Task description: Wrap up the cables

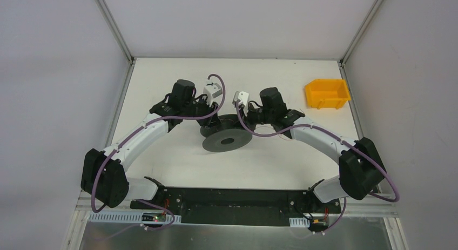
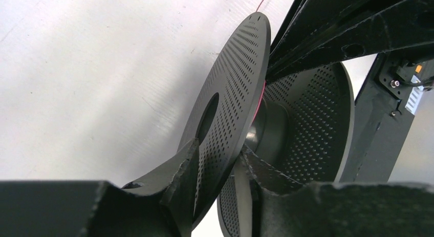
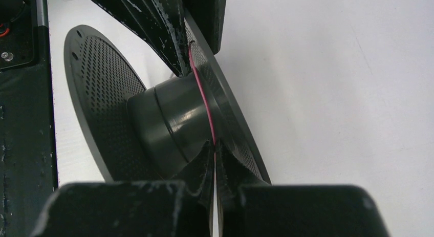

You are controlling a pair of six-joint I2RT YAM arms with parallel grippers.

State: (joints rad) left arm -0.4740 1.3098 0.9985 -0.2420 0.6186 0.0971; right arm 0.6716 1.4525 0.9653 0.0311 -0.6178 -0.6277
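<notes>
Black spool [image 1: 227, 135] sat tilted on the bench [image 1: 162, 163]. The left tool [image 2: 219, 150] pinched the spool's outer flange, one finger on each face. The right tool [image 3: 215, 155] was pressed together on the cable [image 3: 202, 96], a thin red strand lying over the spool's hub against that flange. Risks: too much pull could drag the strand from the pads or snap it; slack could let it ride over the flange rim.

Your top camera looks down from above and behind the arm bases [image 1: 147, 188], low in its frame, taking in the whole table [image 1: 178, 163]. Your wrist cameras sit very close, facing one spool [image 1: 227, 137] from opposite sides; all three views share it.
</notes>
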